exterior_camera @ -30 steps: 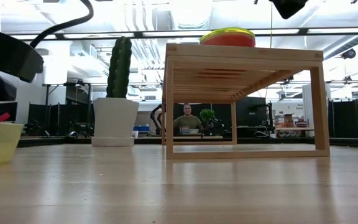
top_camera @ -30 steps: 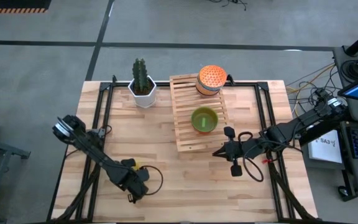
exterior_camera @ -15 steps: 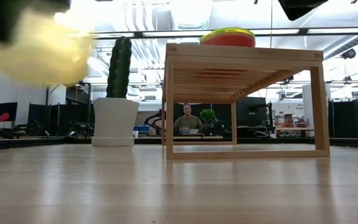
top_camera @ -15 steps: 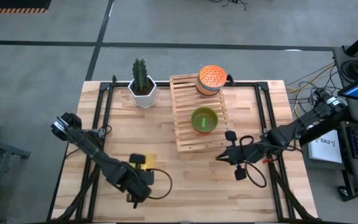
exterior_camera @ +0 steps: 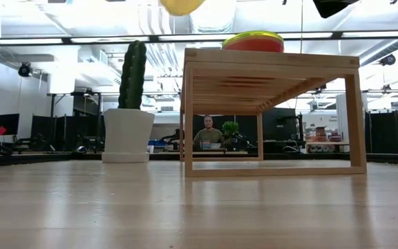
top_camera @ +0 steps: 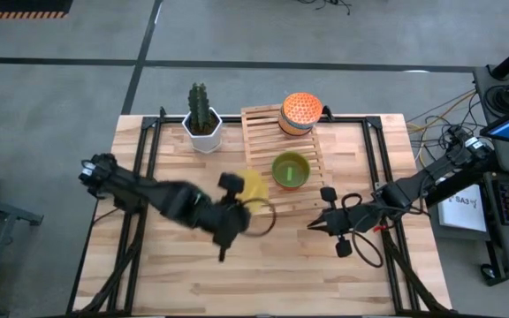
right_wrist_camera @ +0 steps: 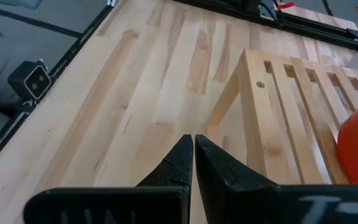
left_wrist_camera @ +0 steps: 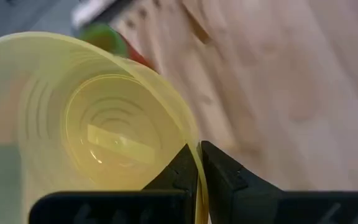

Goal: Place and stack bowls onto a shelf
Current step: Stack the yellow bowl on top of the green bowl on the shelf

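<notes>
A yellow bowl hangs in the air just left of the light wooden slatted shelf, held by my left gripper, which is shut on it. Its underside shows at the top of the low view. On the shelf stand a green-topped stack of bowls and an orange lattice-patterned stack. My right gripper is shut on nothing, off the shelf's near right corner. My left gripper pinches the yellow bowl's rim, one finger inside the bowl and one outside. The fingers come slanting from the table's near left. The bowl is lifted clear of the table, above the height of the shelf top.
A white pot with a cactus stands at the far edge, left of the shelf. The shelf top stands on legs, open underneath. The shelf's corner is close ahead of my right gripper. A person sits in the room beyond the table.
My left gripper has carried the yellow bowl up from the table's near left and swung it toward the far right, to the shelf's left edge. The bowl, standing on the table a second ago, is now lifted clear.
</notes>
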